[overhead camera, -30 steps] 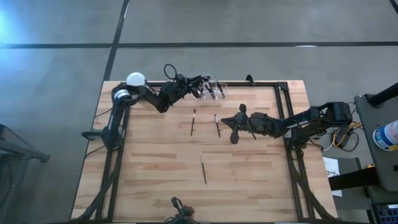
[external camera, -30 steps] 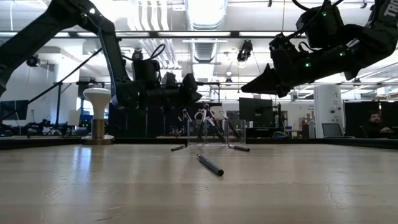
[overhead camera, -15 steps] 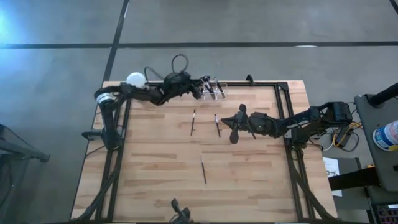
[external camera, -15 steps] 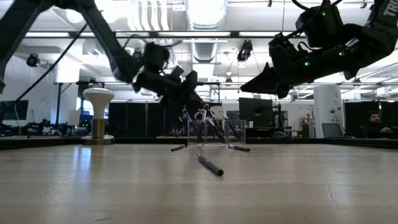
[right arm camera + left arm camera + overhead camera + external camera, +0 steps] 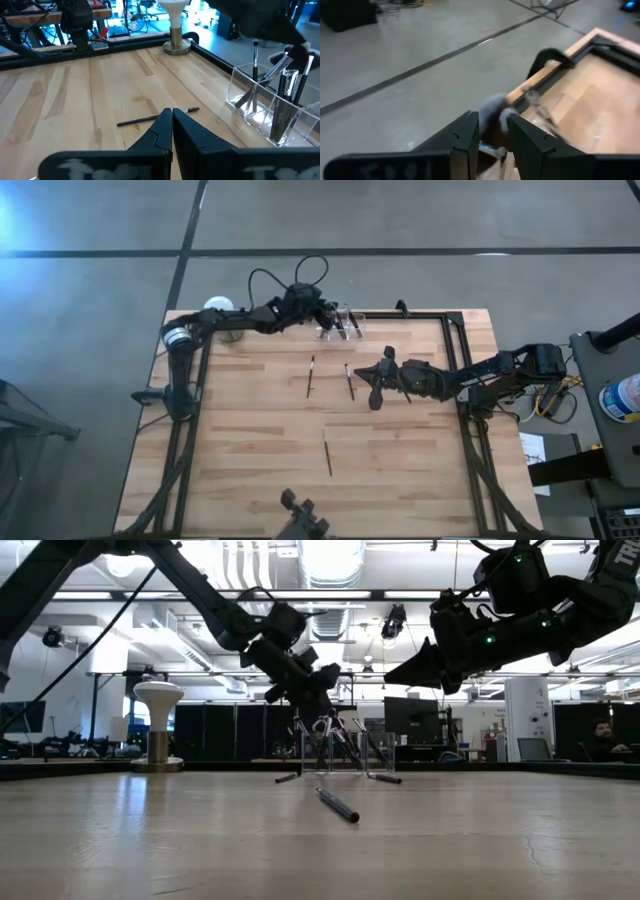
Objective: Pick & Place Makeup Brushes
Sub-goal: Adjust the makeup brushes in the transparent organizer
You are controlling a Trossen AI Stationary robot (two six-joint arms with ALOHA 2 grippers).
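Three thin dark makeup brushes lie flat on the wooden table [image 5: 250, 430]: one [image 5: 311, 375], one [image 5: 349, 381] and one nearer the front [image 5: 327, 452]. Several more stand, leaning, in a clear holder [image 5: 270, 102] at the far edge. My left gripper [image 5: 322, 318] hovers just above and beside that holder, open. A blurred grey brush head [image 5: 492, 111] shows between its fingers; I cannot tell whether they touch it. My right gripper [image 5: 360, 371] hangs shut above the table's middle right, with nothing in it.
A white ball-topped stand [image 5: 218, 308] sits at the far left corner, close to my left arm. A black frame [image 5: 455, 350] runs along the table's edges. Bare wood lies between the loose brushes and the near edge.
My left gripper has stayed at about the same height by the holder and has tipped up from steeply downward to nearly level, with the arm's elbow swinging toward the far edge. The brushes on the table have stayed put.
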